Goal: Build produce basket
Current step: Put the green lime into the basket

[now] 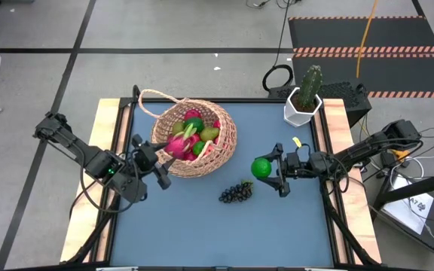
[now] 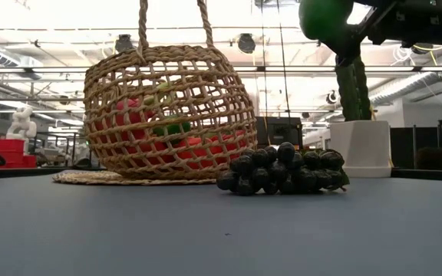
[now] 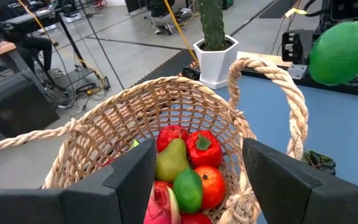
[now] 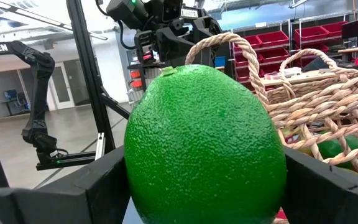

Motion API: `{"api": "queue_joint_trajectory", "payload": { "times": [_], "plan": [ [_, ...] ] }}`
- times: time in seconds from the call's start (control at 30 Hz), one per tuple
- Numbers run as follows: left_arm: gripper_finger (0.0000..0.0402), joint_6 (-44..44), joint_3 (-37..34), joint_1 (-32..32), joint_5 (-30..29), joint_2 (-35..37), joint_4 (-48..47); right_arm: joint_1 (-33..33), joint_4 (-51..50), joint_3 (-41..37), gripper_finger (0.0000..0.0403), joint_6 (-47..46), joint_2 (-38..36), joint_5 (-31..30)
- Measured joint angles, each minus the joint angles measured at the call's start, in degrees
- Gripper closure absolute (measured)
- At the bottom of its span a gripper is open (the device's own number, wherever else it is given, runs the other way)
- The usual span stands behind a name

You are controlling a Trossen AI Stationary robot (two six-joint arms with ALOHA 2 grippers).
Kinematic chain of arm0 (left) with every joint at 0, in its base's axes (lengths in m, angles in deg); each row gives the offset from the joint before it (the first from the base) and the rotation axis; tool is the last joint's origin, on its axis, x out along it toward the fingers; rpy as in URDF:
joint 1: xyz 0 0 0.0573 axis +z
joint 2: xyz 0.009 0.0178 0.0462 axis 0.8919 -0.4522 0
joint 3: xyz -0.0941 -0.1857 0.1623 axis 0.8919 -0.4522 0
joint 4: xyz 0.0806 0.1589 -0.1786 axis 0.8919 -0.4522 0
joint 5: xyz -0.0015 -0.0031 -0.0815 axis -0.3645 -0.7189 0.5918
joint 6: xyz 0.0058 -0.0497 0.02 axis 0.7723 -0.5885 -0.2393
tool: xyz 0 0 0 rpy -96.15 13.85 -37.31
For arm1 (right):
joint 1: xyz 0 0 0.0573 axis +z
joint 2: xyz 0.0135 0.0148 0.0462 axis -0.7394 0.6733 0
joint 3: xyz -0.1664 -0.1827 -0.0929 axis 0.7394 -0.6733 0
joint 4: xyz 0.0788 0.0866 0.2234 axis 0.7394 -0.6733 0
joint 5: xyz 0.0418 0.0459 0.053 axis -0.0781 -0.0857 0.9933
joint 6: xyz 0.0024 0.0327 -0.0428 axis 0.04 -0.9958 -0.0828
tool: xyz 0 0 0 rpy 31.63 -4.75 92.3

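The tan wicker basket (image 1: 194, 139) stands on the table's far left part, leaning, with its loop handle (image 1: 153, 102) toward the far left. It holds red fruits, a pear, limes and a pink dragon fruit (image 1: 178, 144). My left gripper (image 1: 153, 159) is open at the basket's near-left rim; in the left wrist view its fingers (image 3: 135, 180) flank the dragon fruit (image 3: 160, 208) and the rim. My right gripper (image 1: 273, 169) is shut on a green lime (image 1: 261, 167), right of the basket. The dark grape bunch (image 1: 236, 193) lies on the table below and nearer. My left gripper: whether its open fingers touch the basket's rim (image 3: 241, 202), I cannot tell. My right gripper pinches the lime (image 4: 204, 143) between its two fingers (image 4: 98, 186), one on each side. It comes level from the table's right. The lime (image 2: 324, 19) is lifted clear, high above the table.
A white hexagonal pot with a green cactus (image 1: 304, 102) stands at the table's far right corner. The blue tabletop (image 1: 202, 233) is bare along the near side. Wooden strips (image 1: 104, 128) edge the table left and right.
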Motion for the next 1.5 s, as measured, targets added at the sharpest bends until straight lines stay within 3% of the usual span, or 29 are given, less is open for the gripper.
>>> {"api": "queue_joint_trajectory", "payload": {
  "times": [0.37, 1.33, 1.5],
  "plan": [
    [0.0163, -0.02, 0.0, 0.0, 0.0, 0.02, 0.0, 0.0, -0.02, 0.0, 0.0081, 3.29, 0.0, -0.02],
    [0.0163, -0.02, 0.0, 0.0, -0.02, 0.02, 0.0, 0.0, -0.02, 0.0, 0.0069, 60.5, 0.0, -0.04],
    [0.0163, -0.02, 0.0, 0.0, -0.02, 0.02, 0.02, 0.0, -0.02, 0.0, 0.0069, 62.64, 0.0, -0.04]
  ]
}}
